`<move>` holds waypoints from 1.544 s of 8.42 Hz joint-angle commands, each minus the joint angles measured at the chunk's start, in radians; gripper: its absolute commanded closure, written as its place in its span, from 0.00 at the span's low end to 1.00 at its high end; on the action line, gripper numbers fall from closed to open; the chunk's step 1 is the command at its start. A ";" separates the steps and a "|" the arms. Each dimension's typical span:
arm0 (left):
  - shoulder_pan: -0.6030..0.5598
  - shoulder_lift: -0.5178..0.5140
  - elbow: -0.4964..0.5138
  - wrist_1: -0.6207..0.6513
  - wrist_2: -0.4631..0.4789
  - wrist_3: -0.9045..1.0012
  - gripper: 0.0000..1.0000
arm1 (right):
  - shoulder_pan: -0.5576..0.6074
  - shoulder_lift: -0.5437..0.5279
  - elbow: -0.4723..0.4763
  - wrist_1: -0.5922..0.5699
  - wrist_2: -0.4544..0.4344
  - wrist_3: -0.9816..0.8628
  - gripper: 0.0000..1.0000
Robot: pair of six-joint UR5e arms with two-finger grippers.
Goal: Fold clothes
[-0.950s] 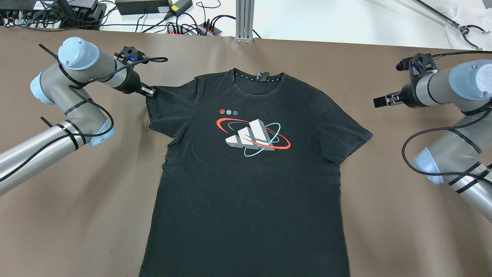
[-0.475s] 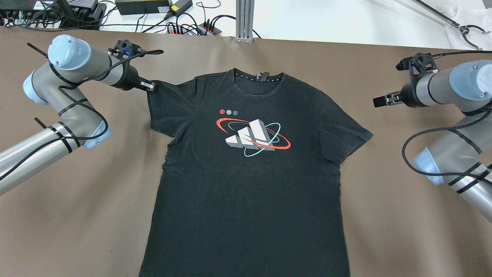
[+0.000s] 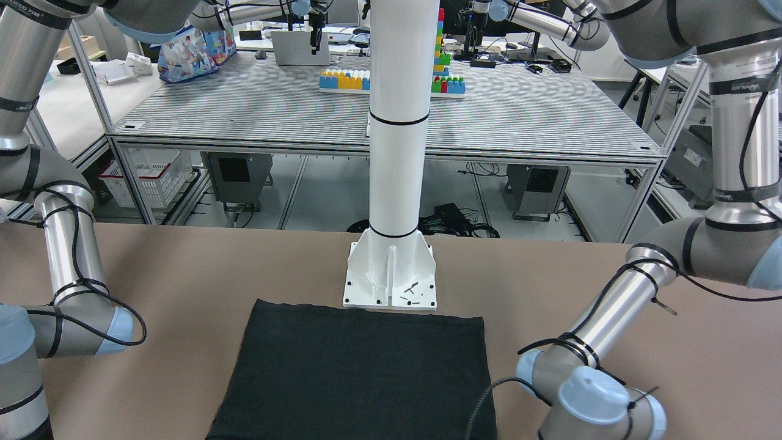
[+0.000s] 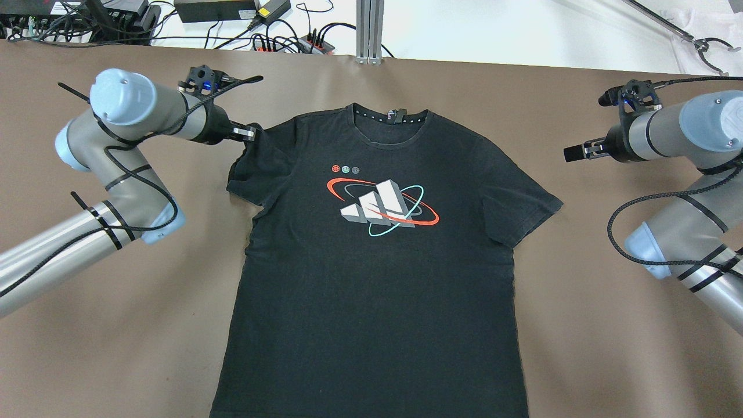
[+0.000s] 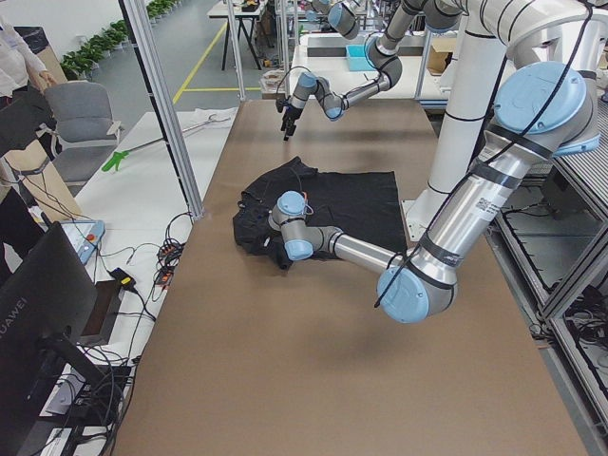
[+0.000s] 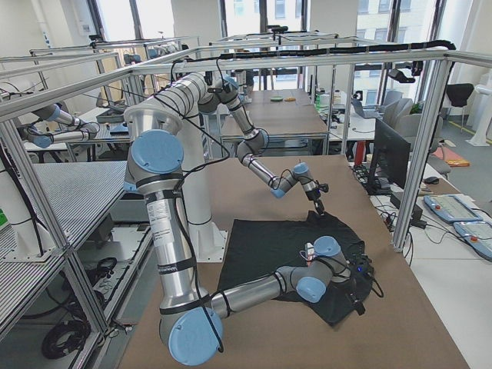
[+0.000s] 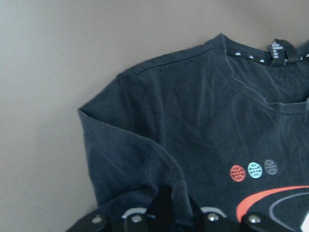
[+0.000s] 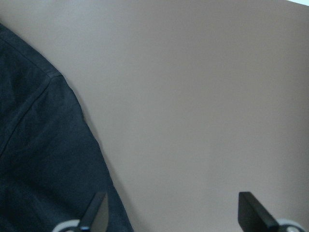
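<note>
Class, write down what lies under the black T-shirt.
The black T-shirt is spread on the brown table, which shows all around it. Whether anything else sits beneath the fabric cannot be seen; the cloth covers it.

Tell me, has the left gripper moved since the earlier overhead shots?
Yes. The left gripper has shifted toward the collar label of the T-shirt, dragging the sleeve inward with it.

The black clothes (image 4: 371,302) carry a white, red and teal print (image 4: 380,208).
</note>
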 commanded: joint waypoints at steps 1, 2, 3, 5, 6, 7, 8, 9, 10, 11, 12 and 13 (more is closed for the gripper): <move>0.133 -0.146 -0.007 0.201 0.198 -0.119 1.00 | -0.001 0.000 -0.002 0.000 0.001 0.011 0.05; 0.174 -0.185 -0.002 0.263 0.241 -0.128 1.00 | -0.001 -0.002 -0.003 0.000 0.001 0.011 0.05; 0.202 -0.184 0.008 0.266 0.278 -0.135 1.00 | -0.003 -0.003 -0.005 0.000 -0.001 0.009 0.05; 0.211 -0.176 0.033 0.260 0.288 -0.113 0.71 | -0.003 -0.002 -0.005 0.000 -0.001 0.009 0.05; 0.211 -0.176 0.063 0.254 0.291 -0.115 0.01 | -0.007 0.000 -0.005 0.000 -0.001 0.009 0.05; 0.202 -0.188 0.052 0.251 0.323 -0.134 0.00 | -0.009 0.000 -0.005 0.000 -0.001 0.009 0.05; 0.146 -0.211 0.004 0.254 0.255 -0.141 0.00 | -0.015 0.009 -0.005 -0.002 -0.001 0.011 0.05; 0.116 -0.207 -0.001 0.248 0.142 -0.147 0.00 | -0.019 0.049 -0.017 -0.006 -0.002 0.045 0.05; 0.116 -0.205 -0.004 0.248 0.141 -0.148 0.00 | -0.042 0.095 -0.041 -0.002 -0.002 0.152 0.05; 0.116 -0.204 -0.005 0.246 0.141 -0.147 0.00 | -0.091 0.136 -0.058 -0.002 -0.011 0.253 0.05; 0.118 -0.204 -0.004 0.248 0.141 -0.147 0.00 | -0.116 0.146 -0.057 0.001 -0.052 0.347 0.06; 0.118 -0.204 -0.004 0.248 0.142 -0.145 0.00 | -0.124 0.112 -0.046 0.073 -0.085 0.486 0.08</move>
